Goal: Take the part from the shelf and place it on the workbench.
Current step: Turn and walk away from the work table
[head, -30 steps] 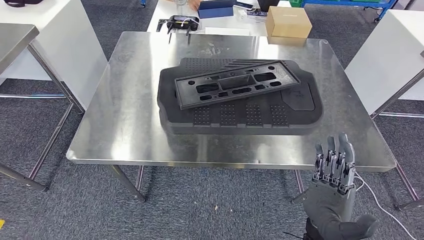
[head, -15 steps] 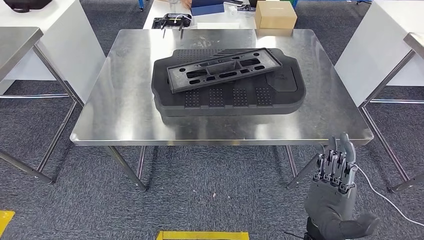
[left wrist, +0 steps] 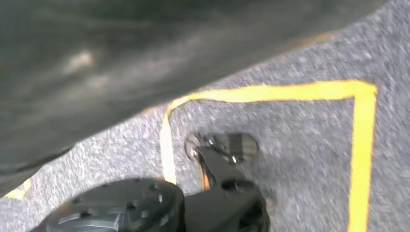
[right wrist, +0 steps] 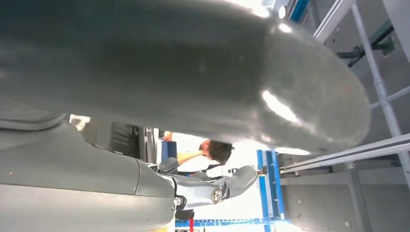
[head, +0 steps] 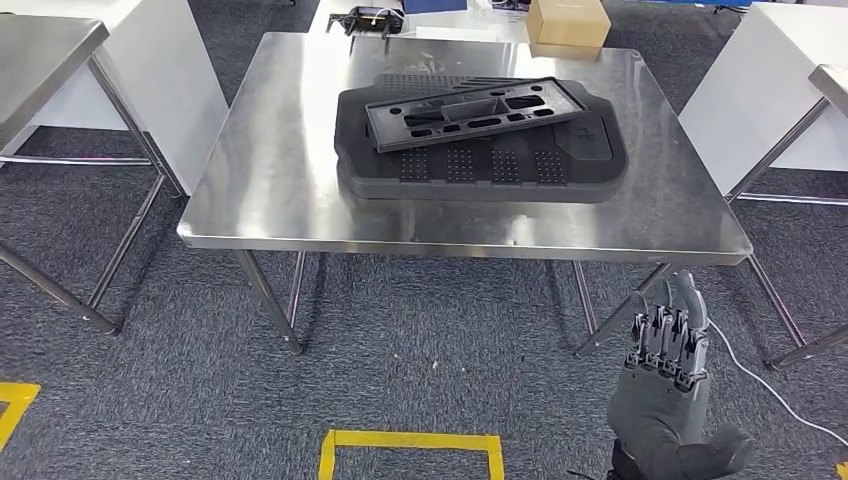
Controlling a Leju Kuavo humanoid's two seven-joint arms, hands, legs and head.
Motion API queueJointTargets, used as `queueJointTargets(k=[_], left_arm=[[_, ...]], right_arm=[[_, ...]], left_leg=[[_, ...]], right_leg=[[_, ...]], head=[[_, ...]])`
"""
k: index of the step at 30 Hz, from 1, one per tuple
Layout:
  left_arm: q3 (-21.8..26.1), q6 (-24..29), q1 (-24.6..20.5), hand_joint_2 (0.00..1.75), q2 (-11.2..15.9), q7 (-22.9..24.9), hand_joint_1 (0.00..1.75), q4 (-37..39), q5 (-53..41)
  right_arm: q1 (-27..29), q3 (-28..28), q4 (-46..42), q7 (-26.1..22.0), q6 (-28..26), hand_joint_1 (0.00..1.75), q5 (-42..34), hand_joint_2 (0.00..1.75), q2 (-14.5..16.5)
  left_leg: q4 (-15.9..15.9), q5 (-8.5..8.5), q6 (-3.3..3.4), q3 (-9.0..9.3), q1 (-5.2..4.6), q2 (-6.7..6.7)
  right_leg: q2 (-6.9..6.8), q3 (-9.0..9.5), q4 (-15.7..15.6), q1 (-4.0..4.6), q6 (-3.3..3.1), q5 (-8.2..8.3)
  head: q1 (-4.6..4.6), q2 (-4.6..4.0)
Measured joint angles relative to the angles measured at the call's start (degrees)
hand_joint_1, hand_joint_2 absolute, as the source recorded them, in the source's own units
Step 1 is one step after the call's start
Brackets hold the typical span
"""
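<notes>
Backing off from the steel table (head: 250, 200) is what the head view suggests: the table sits further off than a second ago, and a yellow floor marking (head: 410, 440) now shows. That's the camera moving, and the black frame part (head: 475, 112) rests on the moulded black panel (head: 480, 165), so placing looks done. The right robot hand (head: 665, 385) points upward, fingers straight, holding nothing; can't tell for the left.

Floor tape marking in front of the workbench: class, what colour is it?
Yellow. The floor tape shows best in the head view, against grey carpet.
</notes>
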Motion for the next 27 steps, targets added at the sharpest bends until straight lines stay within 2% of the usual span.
queueJointTargets(k=[1,2,3,4,5,6,7,8,9,10,12,13,14,15,16,17,18,19,20,21,23,24,25,27], left_arm=[[0.0,0.0,0.0,0.00,0.0,0.0,0.00,0.0,0.0],[0.0,0.0,0.0,0.00,0.0,0.0,0.00,0.0,0.0],[0.0,0.0,0.0,0.00,0.0,0.1,0.00,0.0,0.0],[0.0,0.0,0.0,0.00,0.0,0.1,0.00,0.0,0.0],[0.0,0.0,0.0,0.00,0.0,0.1,0.00,0.0,0.0],[0.0,0.0,0.0,0.00,0.0,0.1,0.00,0.0,0.0],[0.0,0.0,0.0,0.00,-0.1,0.1,0.00,0.0,0.0],[0.0,0.0,0.0,0.00,-0.1,0.2,0.00,0.0,0.0],[0.0,0.1,-0.1,0.00,-0.2,0.2,0.00,0.0,0.1],[0.0,0.1,-0.1,0.00,-0.2,0.2,0.00,0.0,0.2],[0.0,0.1,0.0,0.00,-0.2,0.2,0.00,0.0,0.3],[0.0,0.1,0.0,0.00,-0.2,0.2,0.00,0.0,0.4],[0.0,0.1,0.1,0.00,-0.2,0.2,0.00,0.0,0.4],[0.0,0.1,0.1,0.00,-0.1,0.3,0.00,0.0,0.4],[0.0,0.1,0.1,0.00,-0.1,0.3,0.00,0.0,0.4],[0.0,0.1,0.1,0.00,-0.1,0.3,0.00,0.0,0.4],[0.0,0.1,0.1,0.00,-0.1,0.3,0.00,0.0,0.4],[-0.1,0.1,0.1,0.00,-0.1,0.3,0.00,0.0,0.4],[-0.1,0.1,0.1,0.00,-0.1,0.3,0.00,0.0,0.4],[-0.1,0.1,0.1,0.00,-0.1,0.3,0.00,0.0,0.4],[-0.1,0.0,-0.1,0.00,-0.1,0.3,0.00,0.0,0.4],[-0.1,0.0,-0.1,0.00,-0.1,0.2,0.00,0.0,0.4],[-0.2,-0.1,-0.1,0.00,-0.1,0.2,0.00,0.0,0.3],[-0.3,-0.1,-0.1,0.00,0.0,0.2,0.00,0.0,0.3]], right_arm=[[0.0,-0.1,0.0,0.0,-0.1,0.00,0.0,0.00,0.0],[0.1,-0.2,0.0,0.0,-0.1,0.00,0.0,0.00,0.0],[0.1,-0.3,0.1,0.0,-0.2,0.00,0.1,0.00,0.0],[0.2,-0.3,0.1,0.1,-0.3,0.00,0.1,0.00,0.0],[0.3,-0.4,0.1,0.1,-0.3,0.00,0.1,0.00,0.0],[0.4,-0.4,0.2,0.1,-0.3,0.00,0.1,0.00,0.0],[0.4,-0.4,0.2,0.2,-0.3,0.00,0.1,0.00,0.0],[0.5,-0.5,0.2,0.2,-0.3,0.00,0.2,0.00,0.0],[0.5,-0.5,0.2,0.2,-0.3,0.00,0.3,0.00,0.0],[0.6,-0.6,0.2,0.2,-0.3,0.00,0.5,0.00,0.0],[0.7,-0.7,0.2,0.3,-0.4,0.00,0.7,0.00,0.0],[0.7,-0.7,0.2,0.3,-0.4,0.00,0.8,0.00,0.0],[0.7,-0.8,0.2,0.4,-0.4,0.00,0.9,0.00,0.0],[0.7,-0.8,0.2,0.5,-0.4,0.00,0.9,0.00,0.0],[0.7,-0.8,0.3,0.6,-0.4,0.00,1.0,0.00,0.0],[0.8,-0.9,0.4,0.6,-0.4,0.00,1.0,0.00,0.0],[0.8,-0.9,0.4,0.6,-0.4,0.00,1.1,0.00,0.0],[0.8,-0.9,0.5,0.6,-0.4,0.00,1.1,0.00,0.0],[0.8,-0.9,0.6,0.6,-0.4,0.00,1.1,0.00,0.0],[0.8,-0.9,0.7,0.6,-0.4,0.00,1.1,0.00,0.0],[0.7,-1.0,0.8,0.6,-0.4,0.00,1.1,0.00,0.0],[0.7,-1.0,0.8,0.7,-0.5,0.00,1.2,0.00,0.0],[0.7,-1.0,0.8,0.7,-0.5,0.00,1.3,0.00,0.0],[0.7,-1.0,0.8,0.7,-0.7,0.00,1.6,0.00,0.0]], left_leg=[[0.0,0.62,0.24,-0.87,-0.17,0.07],[0.0,1.27,0.33,-1.72,-0.37,0.14],[0.0,1.93,0.40,-2.54,-0.55,0.20],[0.1,2.59,0.42,-3.30,-0.67,0.25],[0.1,3.26,0.39,-3.99,-0.75,0.27],[0.1,3.94,0.33,-4.56,-0.77,0.28],[0.1,4.56,0.17,-5.03,-0.83,0.27],[0.0,5.18,-0.05,-5.32,-0.84,0.27],[-0.1,5.75,-0.32,-5.46,-0.79,0.28],[-0.3,6.28,-0.63,-5.51,-0.73,0.29],[-0.6,6.87,-1.34,-5.64,-0.55,0.26],[-0.1,5.99,-1.64,-5.90,-0.53,0.22],[1.5,3.99,-1.93,-6.34,-0.49,0.19],[4.2,1.04,-2.14,-6.96,-0.41,0.18],[7.5,-1.88,-2.39,-7.54,-0.37,0.18],[11.0,-3.97,-2.65,-7.95,-0.29,0.19],[13.5,-4.71,-2.87,-7.93,-0.20,0.19],[14.3,-4.12,-3.05,-7.13,-0.07,0.20],[13.2,-2.70,-3.19,-5.38,0.10,0.21],[10.3,-1.32,-3.29,-2.83,0.26,0.21],[3.6,-0.69,-3.39,2.00,0.26,0.07],[1.4,-1.12,-3.37,3.15,0.13,-0.03],[0.3,-1.60,-3.29,3.38,-0.09,-0.13],[-0.4,-1.32,-2.59,2.72,-0.20,-0.17]], right_leg=[[0.02,-0.94,3.5,0.06,-0.35,-2.05],[0.04,-1.42,6.5,0.14,-0.46,-3.22],[0.06,-1.11,8.1,0.28,-0.34,-3.25],[0.09,0.12,7.8,0.49,-0.09,-2.39],[0.11,2.31,5.7,0.79,0.12,-1.17],[0.12,5.32,2.0,1.14,0.07,-0.33],[0.14,8.57,-2.5,1.46,-0.24,-0.29],[0.15,10.89,-6.0,1.71,-0.58,-0.58],[0.17,12.25,-8.5,1.89,-0.96,-1.06],[0.20,12.58,-9.5,2.03,-1.24,-1.23],[0.17,11.83,-9.8,1.90,-1.80,-0.26],[0.12,11.48,-10.0,1.70,-2.15,0.33],[0.06,11.05,-10.2,1.45,-2.55,1.00],[0.00,10.55,-10.2,1.24,-2.81,1.57],[-0.04,9.96,-10.2,1.26,-2.98,2.07],[-0.09,9.37,-10.1,1.26,-3.03,2.58],[-0.13,8.85,-10.0,1.26,-2.95,3.06],[-0.15,8.27,-9.9,1.24,-2.82,3.51],[-0.16,7.65,-9.6,1.18,-2.62,3.90],[-0.15,7.04,-9.2,1.10,-2.39,4.20],[-0.18,5.63,-8.3,1.12,-1.84,4.60],[-0.21,5.10,-7.9,1.16,-1.47,4.84],[-0.26,4.60,-7.6,1.20,-1.03,5.15],[-0.22,3.78,-7.3,1.09,-0.22,5.64]], head=[[0.09,0.00],[0.11,0.00],[0.12,0.00],[0.12,0.00],[0.12,0.00],[0.12,0.00],[0.13,0.00],[0.09,0.00],[0.13,0.00],[0.15,0.00],[0.22,0.00],[0.17,0.00],[0.13,0.00],[0.10,0.00],[0.08,0.00],[0.07,0.00],[0.09,0.00],[0.07,0.00],[0.08,0.00],[0.07,0.00],[0.06,0.00],[0.04,0.00],[0.04,0.00],[0.02,0.00]])
